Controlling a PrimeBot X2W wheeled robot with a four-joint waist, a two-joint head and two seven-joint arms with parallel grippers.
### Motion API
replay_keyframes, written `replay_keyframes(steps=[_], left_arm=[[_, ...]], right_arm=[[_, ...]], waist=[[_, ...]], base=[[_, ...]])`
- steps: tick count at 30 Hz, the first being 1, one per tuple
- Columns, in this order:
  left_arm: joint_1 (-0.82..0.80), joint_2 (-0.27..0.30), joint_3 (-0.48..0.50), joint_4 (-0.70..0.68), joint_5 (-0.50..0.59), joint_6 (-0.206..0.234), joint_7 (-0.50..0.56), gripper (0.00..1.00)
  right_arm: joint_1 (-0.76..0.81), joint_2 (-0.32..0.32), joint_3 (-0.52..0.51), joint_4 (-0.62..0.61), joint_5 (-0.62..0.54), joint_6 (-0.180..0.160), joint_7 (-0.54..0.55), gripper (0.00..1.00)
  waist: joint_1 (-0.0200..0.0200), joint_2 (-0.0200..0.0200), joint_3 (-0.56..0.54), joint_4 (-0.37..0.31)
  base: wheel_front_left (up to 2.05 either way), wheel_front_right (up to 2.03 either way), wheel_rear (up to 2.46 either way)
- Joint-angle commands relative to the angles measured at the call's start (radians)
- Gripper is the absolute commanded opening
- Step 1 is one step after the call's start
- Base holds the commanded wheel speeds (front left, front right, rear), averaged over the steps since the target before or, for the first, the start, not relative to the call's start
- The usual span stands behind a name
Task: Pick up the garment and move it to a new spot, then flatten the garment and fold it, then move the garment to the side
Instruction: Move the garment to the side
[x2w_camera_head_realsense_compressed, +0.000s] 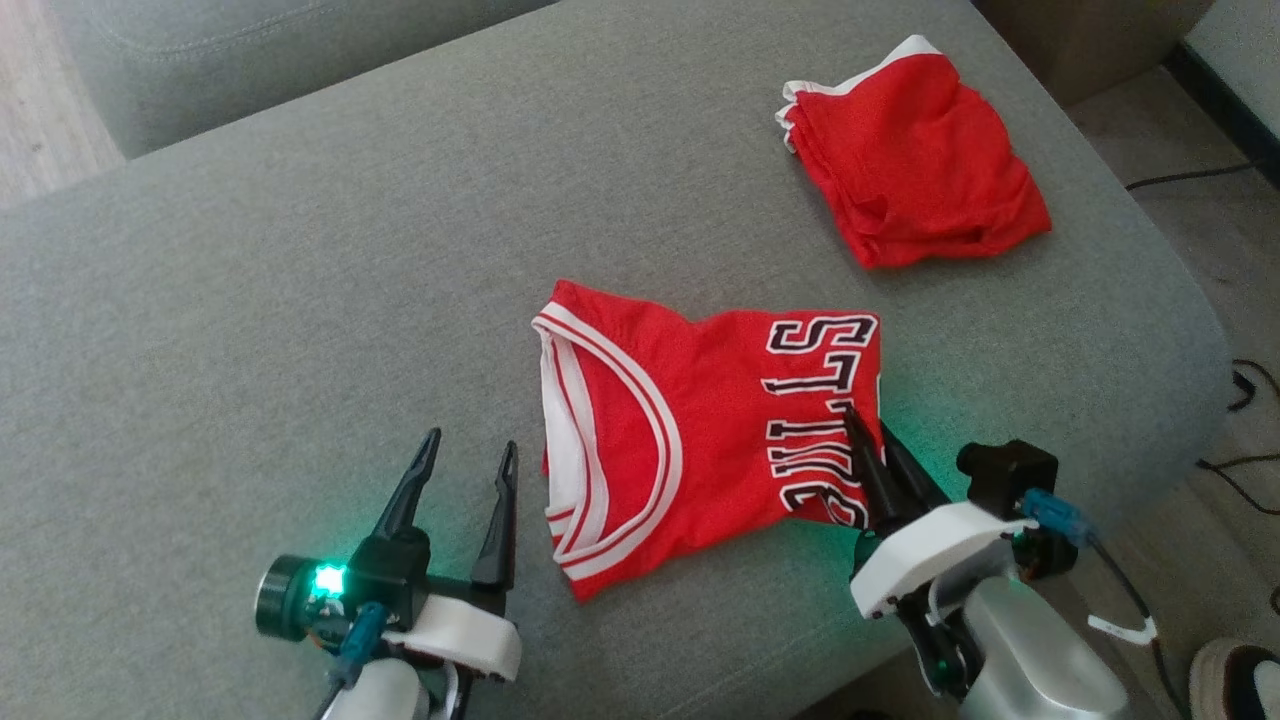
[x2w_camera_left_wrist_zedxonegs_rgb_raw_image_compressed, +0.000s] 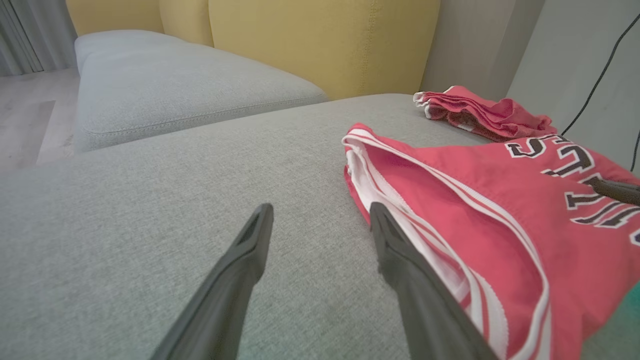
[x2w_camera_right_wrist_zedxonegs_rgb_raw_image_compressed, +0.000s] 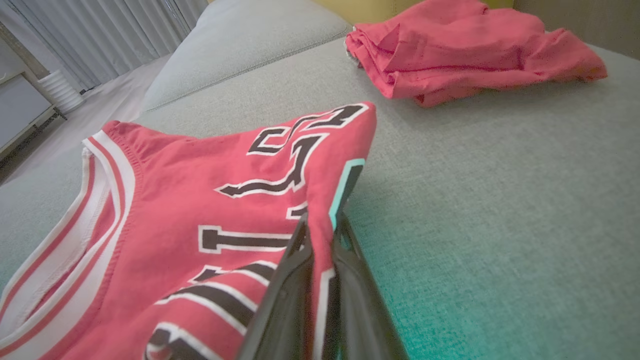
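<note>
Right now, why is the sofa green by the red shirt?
Head view: a green glow lies on the sofa beside the right gripper, probably from a lamp like the green light by the left gripper. Right wrist view: the same teal tints the sofa and the red shirt edge. Left wrist view: faint green at bottom right.

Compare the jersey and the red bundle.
The jersey shows black lettering and white-striped trim; the bundle is plain red with a white edge. The jersey lies near the robot, its edge pinched by the right gripper; the bundle sits untouched farther off. Both are red and rest on the grey cushion.
</note>
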Motion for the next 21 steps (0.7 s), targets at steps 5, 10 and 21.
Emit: replay_keyframes(steps=[5, 10, 21], left_arm=[[-0.022, 0.002, 0.012, -0.019, 0.005, -0.009, -0.006, 1.0], [-0.028, 0.002, 0.0, -0.014, 0.003, -0.006, -0.006, 1.0], [-0.046, 0.002, -0.001, -0.016, 0.001, 0.002, -0.006, 1.0]], right_arm=[[-0.088, 0.001, 0.003, -0.054, -0.066, -0.001, -0.014, 0.0], [-0.241, -0.02, -0.039, -0.011, -0.147, -0.001, -0.013, 0.0], [-0.499, -0.231, -0.242, 0.157, -0.29, -0.001, 0.042, 0.0]], waist=[[0.0, 0.0, 0.014, 0.029], [0.0, 0.0, 0.031, 0.073], [0.0, 0.0, 0.071, 0.154]], base=[[0.0, 0.0, 0.0], [0.0, 0.0, 0.0], [0.0, 0.0, 0.0]])
